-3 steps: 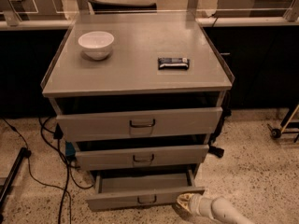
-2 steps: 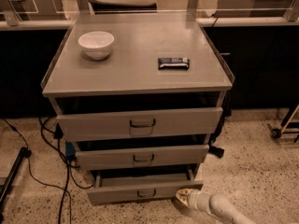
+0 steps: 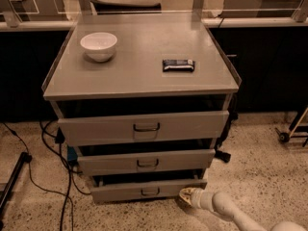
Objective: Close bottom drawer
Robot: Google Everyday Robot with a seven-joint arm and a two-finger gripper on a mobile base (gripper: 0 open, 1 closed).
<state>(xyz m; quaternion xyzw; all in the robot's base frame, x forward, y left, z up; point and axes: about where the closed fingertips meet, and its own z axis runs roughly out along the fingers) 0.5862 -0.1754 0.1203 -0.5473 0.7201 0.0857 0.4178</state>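
The bottom drawer [image 3: 147, 190] is the narrowest grey front of the three, with a small dark wire handle at its centre. It sticks out only slightly from the cabinet. My gripper [image 3: 186, 195] is at the end of the white arm coming in from the lower right. It sits low at the right end of the bottom drawer's front, touching or nearly touching it.
The mid drawer [image 3: 147, 161] and the top drawer [image 3: 144, 127] stand slightly open above it. A white bowl [image 3: 98, 45] and a dark wrapped bar [image 3: 178, 65] lie on the cabinet top. Cables [image 3: 48, 167] run over the floor at left. A wheeled stand [image 3: 288, 131] is at right.
The bottom drawer has slid in toward the cabinet, and my gripper has moved left and inward with its front.
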